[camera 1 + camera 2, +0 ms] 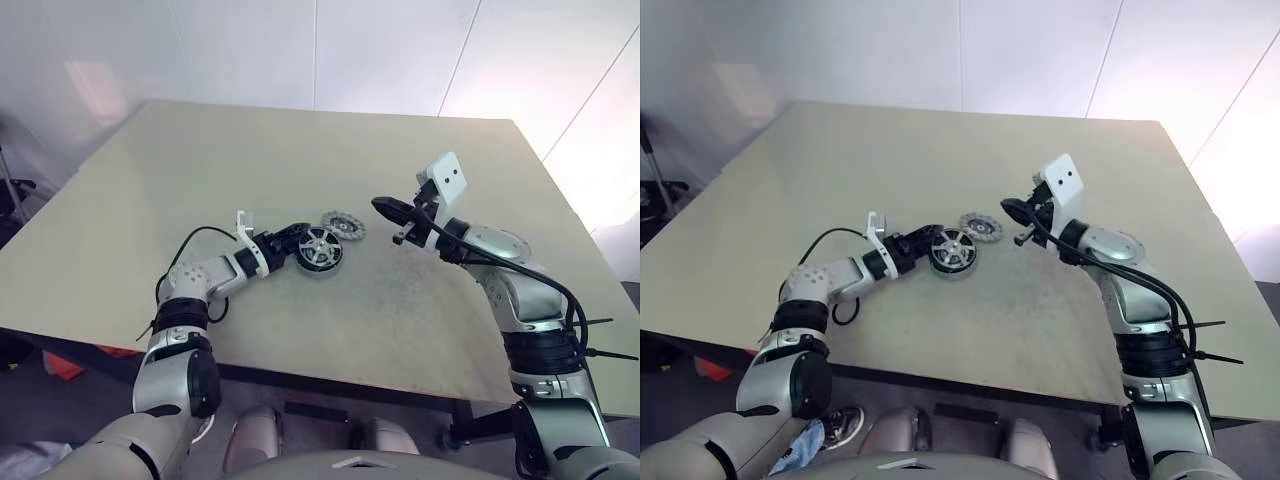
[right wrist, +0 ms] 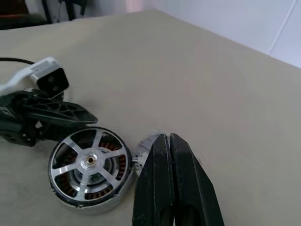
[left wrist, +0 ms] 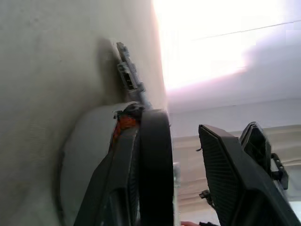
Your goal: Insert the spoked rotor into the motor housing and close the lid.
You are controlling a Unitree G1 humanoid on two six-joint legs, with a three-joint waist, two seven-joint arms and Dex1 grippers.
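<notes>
On the wide beige table (image 1: pixel 400 330), the silvery-grey spoked rotor (image 2: pixel 89 161) sits inside the round dark-rimmed motor housing (image 2: pixel 94 201). The flat light-grey round lid (image 1: pixel 343 225) lies just behind it, to the right. The left gripper (image 1: pixel 293 240) is at the housing's left, and the right gripper (image 1: pixel 380 206) is right of the lid.

the spoked rotor (image 2: pixel 89 161) is bright silver with radial spokes, and copper-brown windings show between them inside the dark-rimmed motor housing (image 2: pixel 113 197). the lid (image 1: pixel 343 225) is grey with a ring of small dark marks. the table (image 1: pixel 300 150) is plain beige; both grippers' fingers (image 2: pixel 171 188) are black.
</notes>
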